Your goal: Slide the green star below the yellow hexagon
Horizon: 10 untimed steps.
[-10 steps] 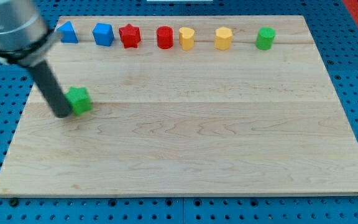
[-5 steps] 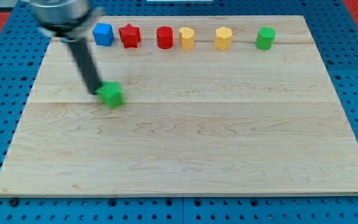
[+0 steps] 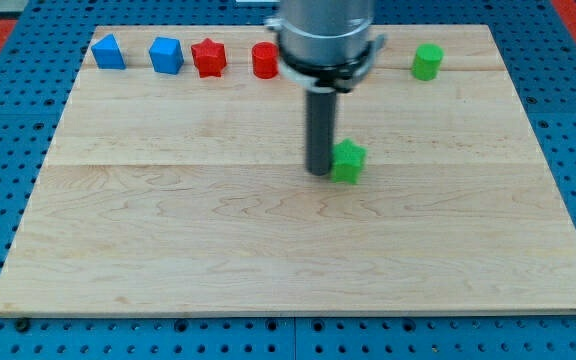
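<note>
The green star (image 3: pixel 348 161) lies on the wooden board (image 3: pixel 268 250), a little right of centre. My tip (image 3: pixel 319 170) touches the star's left side. The arm's body covers the top row where the yellow hexagon stood in the earlier frames, so the hexagon is hidden now.
Along the view's top stand a blue triangular block (image 3: pixel 108 51), a blue cube (image 3: pixel 166 55), a red star (image 3: pixel 208 58), a red cylinder (image 3: pixel 264 60) partly behind the arm, and a green cylinder (image 3: pixel 427 62). The other yellow block is hidden too.
My tip has pushed the green star far to the view's right, from the board's left part to right of centre. The arm now covers both yellow blocks.
</note>
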Tool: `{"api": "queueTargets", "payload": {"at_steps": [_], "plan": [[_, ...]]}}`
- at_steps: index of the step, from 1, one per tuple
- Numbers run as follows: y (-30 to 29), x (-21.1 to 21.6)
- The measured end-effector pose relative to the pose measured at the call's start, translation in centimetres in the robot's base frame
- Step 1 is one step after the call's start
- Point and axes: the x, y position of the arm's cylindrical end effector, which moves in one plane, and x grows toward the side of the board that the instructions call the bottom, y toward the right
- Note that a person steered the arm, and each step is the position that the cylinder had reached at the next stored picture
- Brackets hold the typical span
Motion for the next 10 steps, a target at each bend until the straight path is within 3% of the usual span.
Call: {"api": "queueTargets", "payload": {"at_steps": [2,4,6,7,9,10], "plan": [[4.7,3.6],[8.0,-2.0],[6.5,-0.7],[3.5,-2.1],[6.8,-10.7],[9.1,-10.4]]}}
